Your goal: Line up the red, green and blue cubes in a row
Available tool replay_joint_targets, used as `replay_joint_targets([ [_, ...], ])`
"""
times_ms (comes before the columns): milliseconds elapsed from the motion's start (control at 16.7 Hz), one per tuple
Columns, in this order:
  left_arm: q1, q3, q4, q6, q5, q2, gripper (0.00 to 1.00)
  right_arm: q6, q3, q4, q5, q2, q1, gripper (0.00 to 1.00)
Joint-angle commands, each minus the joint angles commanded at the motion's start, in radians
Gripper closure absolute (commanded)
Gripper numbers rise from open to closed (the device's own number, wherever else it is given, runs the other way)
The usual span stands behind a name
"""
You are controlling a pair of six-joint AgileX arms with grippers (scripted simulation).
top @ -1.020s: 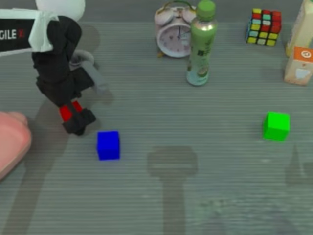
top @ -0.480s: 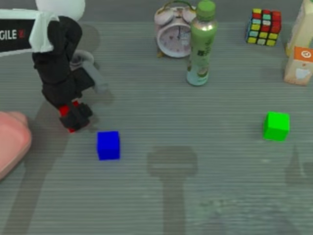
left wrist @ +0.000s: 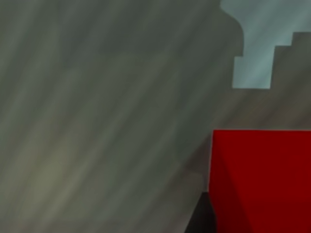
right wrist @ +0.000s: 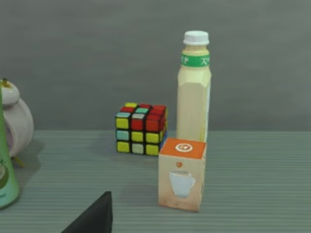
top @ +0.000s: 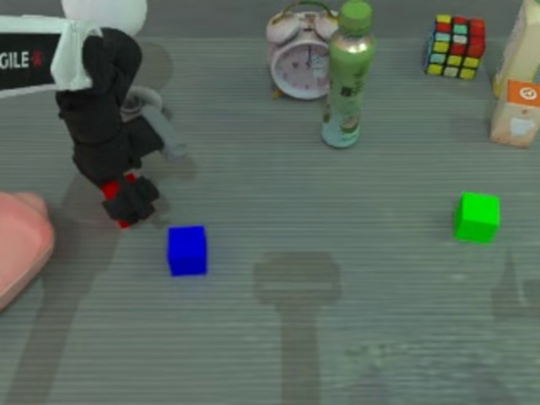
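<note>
At the near edge of the worktop (top: 337, 371) only shadows lie; just beyond, the blue cube (top: 186, 250) sits left of centre and the green cube (top: 477, 217) well apart on the right, neither one shifted over the last second. Up and to the left of the blue cube, the left gripper (top: 128, 202) has dropped over the red cube (top: 110, 190), which a second ago showed plainly between the fingers and now peeps out only as slivers beneath them; the arm has barely stirred in the last half second. The left wrist view, filled at one corner by the red face, puts the cube hard against the gripper, so the fingers look clenched on it, a grasp that would free the first cube for placing. A pink object (top: 21, 245) lies at the left edge. The right gripper is out of the top view, its fingers impossible to judge. Farther back stand an alarm clock (top: 299, 59), a green bottle (top: 348, 76), a puzzle cube (top: 456, 46), a small carton (top: 516, 114) and a cream bottle (right wrist: 194, 92); both bottles are capped, contents unseen.
</note>
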Motion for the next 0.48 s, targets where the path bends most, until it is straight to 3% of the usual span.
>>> replay_joint_targets([
  [240,0.000,0.018,-0.040,-0.010,0.014,-0.040,1.00,0.000,0.000,0.000,0.000,0.000,0.000,0.00],
  [480,0.013,0.105,-0.186,-0.013,0.014,-0.084,1.00,0.000,0.000,0.000,0.000,0.000,0.000,0.00],
])
